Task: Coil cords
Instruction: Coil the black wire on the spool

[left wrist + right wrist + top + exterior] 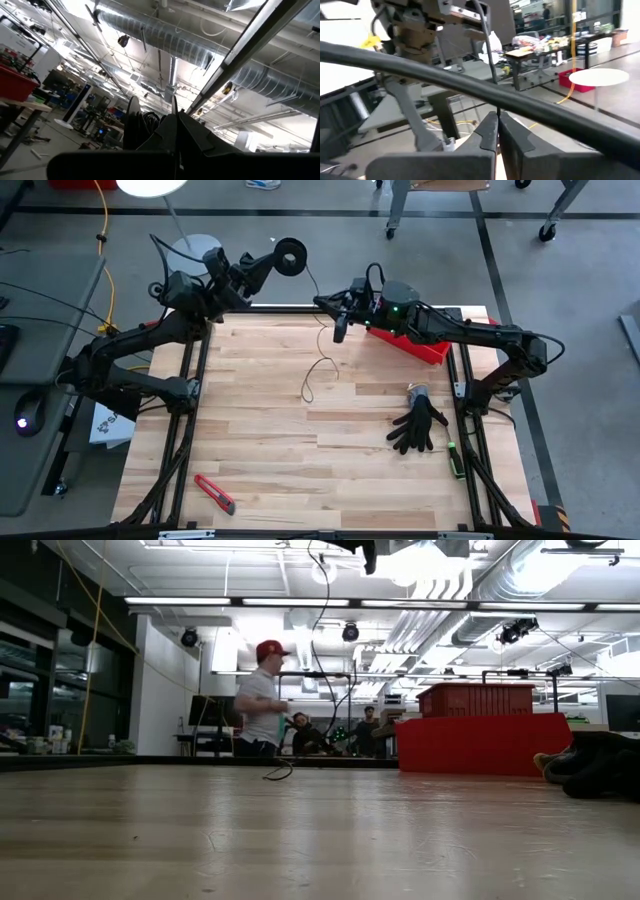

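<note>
A small round black spool (291,255) is held up beyond the table's far edge by my left gripper (268,264), which is shut on it. It also shows in the left wrist view (145,124). A thin dark cord (318,372) runs from the spool to my right gripper (324,303), which is shut on it above the far edge. From there the cord hangs down, and its loose end lies in a loop on the wooden table (260,440). In the low view the cord (322,630) drops to the table top. My left gripper pinches the spool's rim (134,116) between its two fingers, coming tilted upward from the table's left. The spool is lifted clear, past the far edge. My right gripper pinches the cord (493,82) between its shut fingertips, coming level from the table's right. The cord rises from the fingertips toward the spool. Below the hold it hangs slack, its end on the table.
A red bin (428,347) stands at the far right by my right arm. A black glove (418,426) lies at the right, a red box cutter (215,493) at the near left, a green tool (455,459) by the right frame. People show in the room behind (262,700).
</note>
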You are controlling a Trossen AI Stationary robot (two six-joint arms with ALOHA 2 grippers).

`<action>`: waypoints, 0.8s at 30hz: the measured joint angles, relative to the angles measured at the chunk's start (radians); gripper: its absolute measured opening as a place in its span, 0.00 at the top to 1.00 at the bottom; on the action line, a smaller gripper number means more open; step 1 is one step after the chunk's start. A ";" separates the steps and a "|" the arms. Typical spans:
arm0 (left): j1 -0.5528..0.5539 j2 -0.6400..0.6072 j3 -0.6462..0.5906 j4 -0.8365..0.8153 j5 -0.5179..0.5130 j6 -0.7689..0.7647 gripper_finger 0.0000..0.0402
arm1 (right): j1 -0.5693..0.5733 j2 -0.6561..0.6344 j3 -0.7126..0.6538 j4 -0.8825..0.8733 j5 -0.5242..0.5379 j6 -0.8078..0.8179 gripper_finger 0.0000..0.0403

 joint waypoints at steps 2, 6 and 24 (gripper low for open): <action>0.003 0.001 0.000 0.001 -0.001 -0.023 1.00 | 0.005 0.000 0.000 0.006 -0.026 0.016 1.00; 0.003 0.012 0.000 0.001 -0.032 -0.097 1.00 | 0.028 0.001 0.000 0.037 -0.028 0.019 1.00; -0.027 0.152 0.152 0.045 -0.007 -0.570 1.00 | 0.088 0.182 0.266 0.111 -0.071 -0.066 1.00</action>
